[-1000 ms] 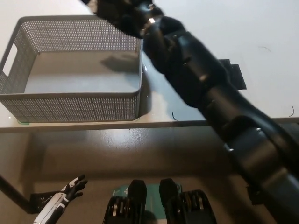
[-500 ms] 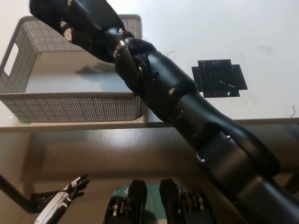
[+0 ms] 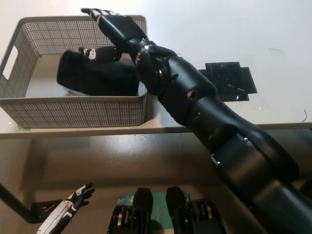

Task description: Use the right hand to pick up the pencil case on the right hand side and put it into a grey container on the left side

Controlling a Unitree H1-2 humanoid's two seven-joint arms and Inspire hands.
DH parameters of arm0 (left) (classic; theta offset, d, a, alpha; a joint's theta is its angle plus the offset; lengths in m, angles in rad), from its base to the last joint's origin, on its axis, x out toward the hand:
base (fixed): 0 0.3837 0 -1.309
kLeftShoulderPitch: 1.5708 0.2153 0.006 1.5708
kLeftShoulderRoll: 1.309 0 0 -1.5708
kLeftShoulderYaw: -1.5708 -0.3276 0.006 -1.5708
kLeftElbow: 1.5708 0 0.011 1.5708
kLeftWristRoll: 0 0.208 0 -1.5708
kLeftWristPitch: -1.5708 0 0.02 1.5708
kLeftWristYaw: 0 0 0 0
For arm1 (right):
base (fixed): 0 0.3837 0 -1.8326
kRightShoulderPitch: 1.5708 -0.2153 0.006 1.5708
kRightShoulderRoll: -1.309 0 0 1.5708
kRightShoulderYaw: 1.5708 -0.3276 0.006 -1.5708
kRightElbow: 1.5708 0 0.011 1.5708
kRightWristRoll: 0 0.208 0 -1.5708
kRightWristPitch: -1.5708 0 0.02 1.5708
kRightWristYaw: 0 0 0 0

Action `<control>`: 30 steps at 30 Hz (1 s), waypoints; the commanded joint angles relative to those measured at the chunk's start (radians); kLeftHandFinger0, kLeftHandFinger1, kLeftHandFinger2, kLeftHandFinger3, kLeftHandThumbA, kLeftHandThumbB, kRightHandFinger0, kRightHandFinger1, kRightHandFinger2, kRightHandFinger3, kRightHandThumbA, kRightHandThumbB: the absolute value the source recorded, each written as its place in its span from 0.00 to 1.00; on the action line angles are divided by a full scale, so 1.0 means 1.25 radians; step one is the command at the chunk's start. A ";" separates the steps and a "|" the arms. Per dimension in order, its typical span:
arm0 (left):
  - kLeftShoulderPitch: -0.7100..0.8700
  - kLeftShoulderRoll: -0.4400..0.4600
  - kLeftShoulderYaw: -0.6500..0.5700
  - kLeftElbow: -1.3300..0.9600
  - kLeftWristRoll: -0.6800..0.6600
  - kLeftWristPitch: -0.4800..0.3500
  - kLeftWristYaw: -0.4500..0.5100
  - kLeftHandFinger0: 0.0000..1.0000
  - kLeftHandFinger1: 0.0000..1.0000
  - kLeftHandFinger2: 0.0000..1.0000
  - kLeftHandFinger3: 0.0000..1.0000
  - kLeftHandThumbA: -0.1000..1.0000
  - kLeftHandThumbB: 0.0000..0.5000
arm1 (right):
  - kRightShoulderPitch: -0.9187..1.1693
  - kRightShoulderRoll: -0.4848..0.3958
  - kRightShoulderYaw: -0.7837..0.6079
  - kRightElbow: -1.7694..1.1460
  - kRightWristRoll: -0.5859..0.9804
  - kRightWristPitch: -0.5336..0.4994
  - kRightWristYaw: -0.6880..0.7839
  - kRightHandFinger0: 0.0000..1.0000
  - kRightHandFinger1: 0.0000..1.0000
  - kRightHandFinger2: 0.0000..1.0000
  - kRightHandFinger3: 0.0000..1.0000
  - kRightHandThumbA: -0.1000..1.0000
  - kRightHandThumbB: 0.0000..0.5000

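Note:
A black pencil case lies inside the grey mesh container at the left of the white table. My black right hand hovers over the container's right half, just above the case, open with fingers spread and apart from it. The right arm stretches diagonally from the bottom right across the table edge. My white left hand rests low at the bottom left, below the table, fingers slightly apart.
A black square patch sits on the table to the right of the arm. The table's front edge runs across the middle of the picture. White tabletop extends at the right.
The right hand held the pencil case over the container half a second ago; now the case lies inside the container and the hand has opened above it.

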 commanded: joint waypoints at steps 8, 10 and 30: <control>-0.008 0.021 0.002 -0.026 0.006 0.017 -0.005 1.00 1.00 1.00 1.00 1.00 0.79 | -0.021 -0.038 -0.015 -0.087 0.039 0.012 0.070 1.00 1.00 1.00 1.00 1.00 1.00; -0.007 0.023 -0.001 -0.028 0.013 0.013 -0.004 1.00 1.00 1.00 1.00 1.00 0.75 | -0.010 -0.052 -0.020 -0.124 0.042 0.013 0.072 1.00 1.00 1.00 1.00 1.00 0.98; 0.000 0.022 0.002 -0.005 -0.009 0.004 -0.019 1.00 1.00 1.00 1.00 1.00 0.67 | 0.270 -0.198 -0.290 -0.673 0.266 0.117 0.145 1.00 1.00 1.00 1.00 1.00 0.89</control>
